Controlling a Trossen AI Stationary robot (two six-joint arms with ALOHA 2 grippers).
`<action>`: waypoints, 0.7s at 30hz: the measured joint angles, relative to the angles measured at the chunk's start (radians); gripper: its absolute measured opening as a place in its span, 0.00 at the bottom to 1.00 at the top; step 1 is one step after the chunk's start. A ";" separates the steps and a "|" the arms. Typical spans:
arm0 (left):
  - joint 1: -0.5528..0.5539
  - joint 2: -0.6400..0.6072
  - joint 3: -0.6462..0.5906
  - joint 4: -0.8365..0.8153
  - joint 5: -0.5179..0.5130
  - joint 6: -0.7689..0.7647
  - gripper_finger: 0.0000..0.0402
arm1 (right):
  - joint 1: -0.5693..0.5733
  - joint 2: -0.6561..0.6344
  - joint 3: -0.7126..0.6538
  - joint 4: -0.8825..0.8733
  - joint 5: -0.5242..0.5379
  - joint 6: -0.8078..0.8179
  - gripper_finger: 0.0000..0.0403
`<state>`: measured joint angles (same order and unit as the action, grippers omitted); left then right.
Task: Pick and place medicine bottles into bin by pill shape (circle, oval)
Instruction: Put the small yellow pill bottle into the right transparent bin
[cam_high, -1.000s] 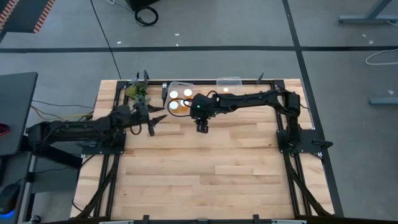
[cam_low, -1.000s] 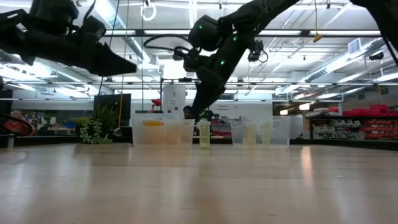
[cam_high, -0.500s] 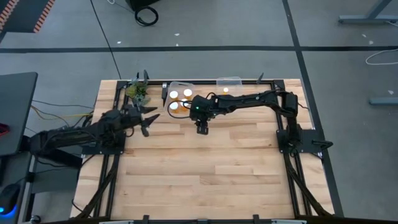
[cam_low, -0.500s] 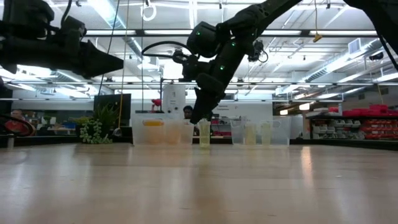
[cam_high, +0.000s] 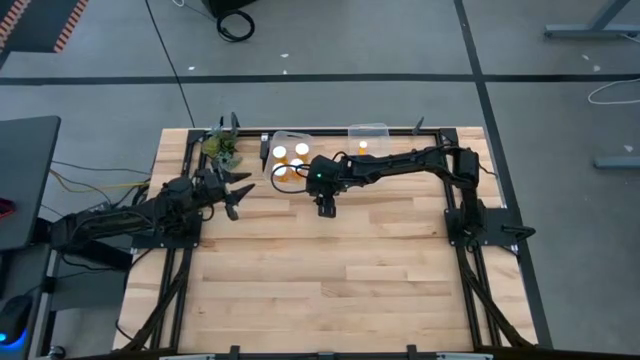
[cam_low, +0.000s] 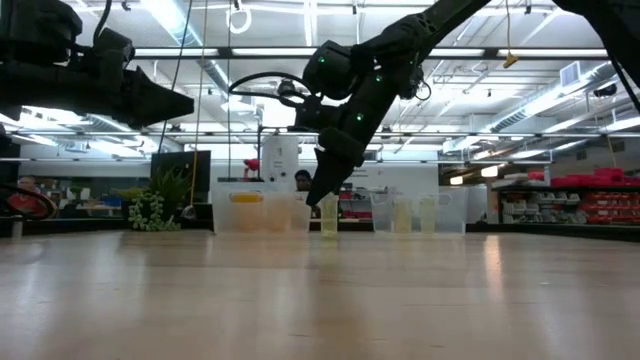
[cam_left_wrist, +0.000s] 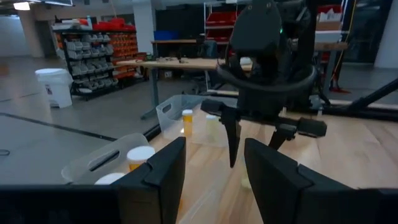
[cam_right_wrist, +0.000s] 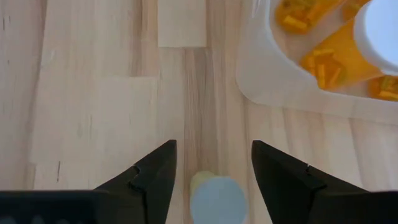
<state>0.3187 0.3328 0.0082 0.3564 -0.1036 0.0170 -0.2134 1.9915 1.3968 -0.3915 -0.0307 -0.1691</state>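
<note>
A small pale-capped medicine bottle (cam_right_wrist: 216, 199) stands upright on the wooden table, near the clear bin (cam_high: 290, 140); it also shows in the low view (cam_low: 329, 215). My right gripper (cam_right_wrist: 213, 149) is open and points down over it, one finger on either side, with gaps to the bottle. The bin holds several orange bottles with white caps (cam_high: 281, 153). A second clear bin (cam_high: 368, 130) to its right holds two bottles. My left gripper (cam_high: 238, 190) is open and empty, raised above the table to the left of the bins.
A small green plant (cam_high: 222, 148) stands at the table's far left, just beyond my left gripper. The bins' clear walls (cam_right_wrist: 273, 93) stand close to my right gripper on its far side. Bare wooden table (cam_high: 330, 270) stretches toward the near edge.
My left gripper has drawn back toward the table's left edge, staying raised and open. My right gripper has come down a little toward the small bottle, still open. The bottle has stayed where it stood.
</note>
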 joint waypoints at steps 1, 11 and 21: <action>0.000 0.000 0.000 -0.006 -0.002 0.003 0.43 | 0.000 0.000 0.000 0.003 0.000 0.001 0.55; 0.000 0.000 0.000 -0.023 -0.008 0.021 0.43 | 0.000 0.000 0.000 0.003 0.000 0.008 0.57; 0.000 0.000 -0.001 -0.046 -0.008 0.022 0.43 | 0.001 -0.001 -0.114 0.186 -0.031 0.009 0.57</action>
<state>0.3187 0.3332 0.0075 0.3102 -0.1116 0.0387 -0.2127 1.9907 1.2826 -0.2056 -0.0612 -0.1601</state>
